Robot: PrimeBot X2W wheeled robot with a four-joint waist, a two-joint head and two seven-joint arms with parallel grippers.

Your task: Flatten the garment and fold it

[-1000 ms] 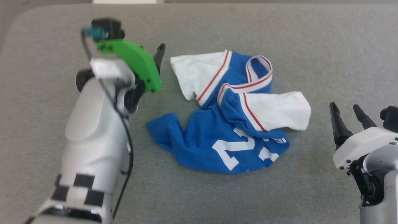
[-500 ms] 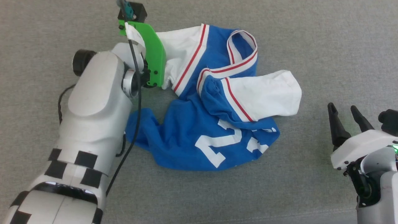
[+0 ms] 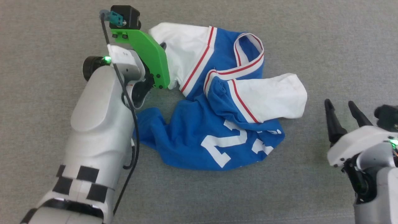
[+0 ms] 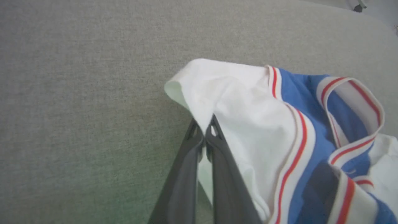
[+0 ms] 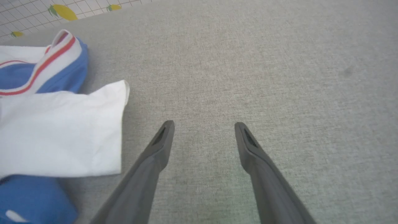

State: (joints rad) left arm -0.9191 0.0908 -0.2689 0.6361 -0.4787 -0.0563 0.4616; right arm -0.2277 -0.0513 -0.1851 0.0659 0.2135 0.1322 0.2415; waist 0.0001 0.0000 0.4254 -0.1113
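A: Starting with the garment (image 3: 217, 137). Lying which way?

B: Lying rumpled at the middle of the grey counter (image 3: 311, 37). Pointing its striped collar (image 3: 245, 66) away from the robot and its blue hem (image 3: 192, 161) back toward it. Running its long axis far to near, slanting a little leftward at the hem end. Showing large white numbers (image 3: 224, 141) on the blue body close to the hem.

A: And the sleeves?

B: Spreading one white sleeve (image 3: 183, 46) out to the far left. Folding the other sleeve (image 3: 270, 96) across the chest, toward the right.

A: Turning to the left hand (image 4: 205, 130). Gripping anything?

B: Pinching the edge of that far-left sleeve. Pressing both dark fingers (image 4: 183, 174) together, trapping a fold of white cloth between the tips.

A: Posing the arm how?

B: Holding the pale forearm (image 3: 99, 124) stretched forward from the lower left of the head view, passing beside the hem's left corner. Bending the wrist rightward toward the sleeve. Carrying a green plate (image 3: 149, 56) over the fingers, hiding most of them from the head view.

A: And the right hand (image 3: 339, 104)?

B: Spreading wide, gripping nothing and touching nothing. Hovering low at the right over bare counter, apart from the folded sleeve's end. Pointing its fingers away from the robot.
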